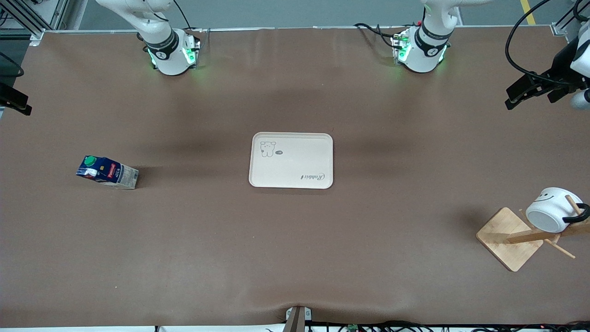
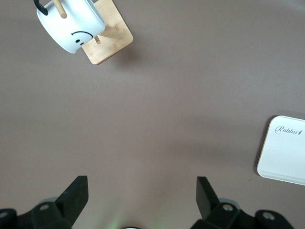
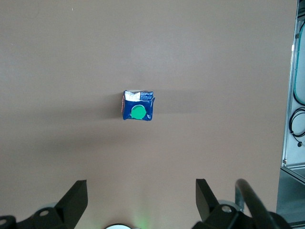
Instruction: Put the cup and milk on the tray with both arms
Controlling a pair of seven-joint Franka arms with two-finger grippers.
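Overhead, the tray (image 1: 291,160) sits bare mid-table; milk (image 1: 107,172) stands toward the right arm's end, the cup (image 1: 551,210) hangs on a bamboo rack (image 1: 511,238) toward the left arm's end, one item per arm. Left wrist: left gripper (image 2: 142,196) spread wide, empty, high over bare table. Right wrist: right gripper (image 3: 141,196) released too, hovering over the milk's green cap (image 3: 138,112)

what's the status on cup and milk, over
Left gripper and right gripper open, empty. Cup on rack, milk on table, tray bare. Nothing blocking.
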